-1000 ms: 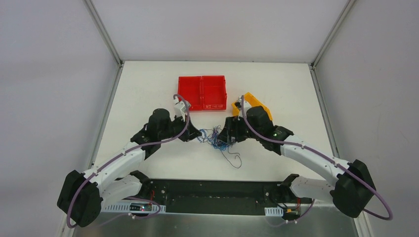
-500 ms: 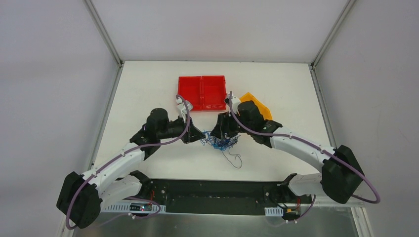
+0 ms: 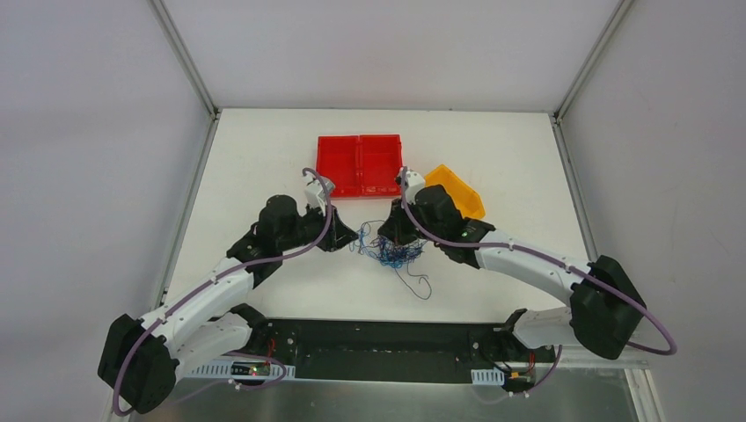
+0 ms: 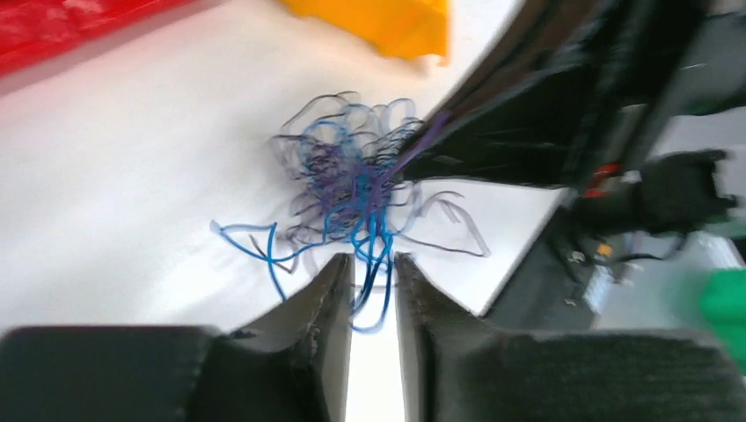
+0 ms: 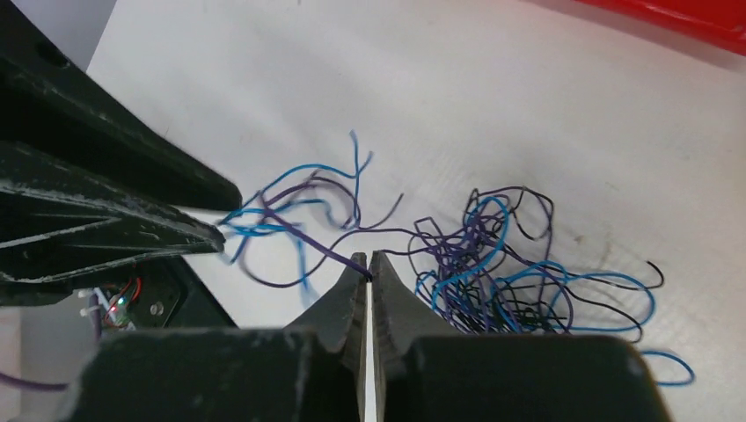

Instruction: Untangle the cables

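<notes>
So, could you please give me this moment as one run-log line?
right gripper shut on purple wire | left gripper slightly open, blue wires in the gap | cable tangle on table

Tangled cables (image 3: 396, 253) lie near the red box (image 3: 361, 164).

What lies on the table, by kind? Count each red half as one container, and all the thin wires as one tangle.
red containers: 2
orange container: 1
cable tangle: 1
Total: 4
</notes>
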`<state>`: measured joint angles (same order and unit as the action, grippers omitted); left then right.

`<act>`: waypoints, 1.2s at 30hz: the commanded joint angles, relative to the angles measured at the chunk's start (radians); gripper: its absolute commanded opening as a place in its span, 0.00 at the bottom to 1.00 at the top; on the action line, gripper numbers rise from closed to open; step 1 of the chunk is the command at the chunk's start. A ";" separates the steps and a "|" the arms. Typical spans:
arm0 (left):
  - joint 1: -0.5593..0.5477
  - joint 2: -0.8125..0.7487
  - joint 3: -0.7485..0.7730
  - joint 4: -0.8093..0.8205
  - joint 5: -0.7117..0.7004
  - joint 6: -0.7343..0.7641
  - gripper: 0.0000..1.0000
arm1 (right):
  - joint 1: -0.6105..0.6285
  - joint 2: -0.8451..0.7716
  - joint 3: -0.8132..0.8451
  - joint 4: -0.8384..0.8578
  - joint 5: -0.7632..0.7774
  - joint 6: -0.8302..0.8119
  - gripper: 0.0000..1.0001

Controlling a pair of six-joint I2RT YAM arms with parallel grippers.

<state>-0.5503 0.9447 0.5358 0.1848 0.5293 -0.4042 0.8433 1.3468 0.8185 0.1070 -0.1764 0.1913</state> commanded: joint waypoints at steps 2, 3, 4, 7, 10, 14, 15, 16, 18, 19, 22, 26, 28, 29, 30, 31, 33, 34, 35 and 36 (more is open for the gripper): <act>-0.004 -0.092 -0.010 -0.136 -0.358 0.004 0.58 | -0.001 -0.104 -0.025 -0.051 0.221 0.016 0.00; -0.004 -0.102 -0.017 -0.136 -0.372 -0.002 0.69 | 0.000 -0.117 -0.031 -0.065 0.224 0.017 0.00; -0.004 -0.111 -0.024 -0.132 -0.379 -0.007 0.74 | 0.000 -0.130 -0.041 -0.071 0.224 0.019 0.00; -0.003 -0.113 -0.037 -0.118 -0.392 -0.017 0.79 | 0.000 -0.175 -0.072 -0.073 0.216 0.035 0.00; -0.004 -0.066 -0.029 -0.110 -0.406 -0.026 0.79 | 0.000 -0.212 -0.086 -0.083 0.171 0.030 0.00; -0.003 0.043 0.027 -0.123 -0.404 -0.059 0.79 | 0.000 -0.240 -0.096 -0.093 0.089 0.009 0.00; -0.003 0.070 0.044 -0.123 -0.391 -0.071 0.79 | -0.001 -0.240 -0.096 -0.100 0.084 0.006 0.00; -0.003 0.093 0.066 -0.121 -0.374 -0.087 0.78 | 0.000 -0.240 -0.094 -0.102 0.079 0.003 0.00; -0.003 0.140 0.102 -0.117 -0.316 -0.113 0.78 | 0.000 -0.234 -0.088 -0.125 0.075 -0.003 0.00; -0.001 0.162 0.125 -0.127 -0.285 -0.139 0.78 | 0.000 -0.233 -0.087 -0.131 0.072 -0.003 0.00; 0.003 0.224 0.187 -0.177 -0.223 -0.296 0.78 | 0.000 -0.232 -0.086 -0.132 0.065 0.000 0.00; 0.003 0.300 0.173 -0.121 -0.191 -0.574 0.77 | 0.000 -0.232 -0.088 -0.126 0.064 0.003 0.00; 0.003 0.329 0.134 -0.030 -0.177 -0.679 0.74 | 0.000 -0.232 -0.092 -0.120 0.064 0.005 0.00; 0.003 0.340 0.116 0.004 -0.180 -0.721 0.73 | 0.000 -0.232 -0.093 -0.117 0.063 0.006 0.00; 0.002 0.348 0.103 0.022 -0.188 -0.748 0.71 | -0.001 -0.232 -0.093 -0.116 0.062 0.007 0.00; 0.003 0.352 0.096 0.025 -0.202 -0.767 0.69 | 0.000 -0.232 -0.094 -0.115 0.061 0.008 0.00; 0.003 0.347 0.078 0.025 -0.231 -0.802 0.66 | 0.000 -0.233 -0.096 -0.113 0.059 0.008 0.00; 0.003 0.341 0.069 0.027 -0.244 -0.820 0.65 | 0.000 -0.232 -0.096 -0.112 0.059 0.008 0.00; 0.003 0.334 0.059 0.033 -0.250 -0.834 0.62 | 0.000 -0.232 -0.097 -0.112 0.059 0.009 0.00; 0.001 0.326 0.050 0.036 -0.256 -0.850 0.60 | -0.001 -0.230 -0.098 -0.112 0.057 0.010 0.00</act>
<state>-0.5499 1.3018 0.6106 0.1478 0.3046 -1.1175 0.8429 1.1339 0.7227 -0.0250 -0.0986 0.2047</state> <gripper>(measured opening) 0.633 0.012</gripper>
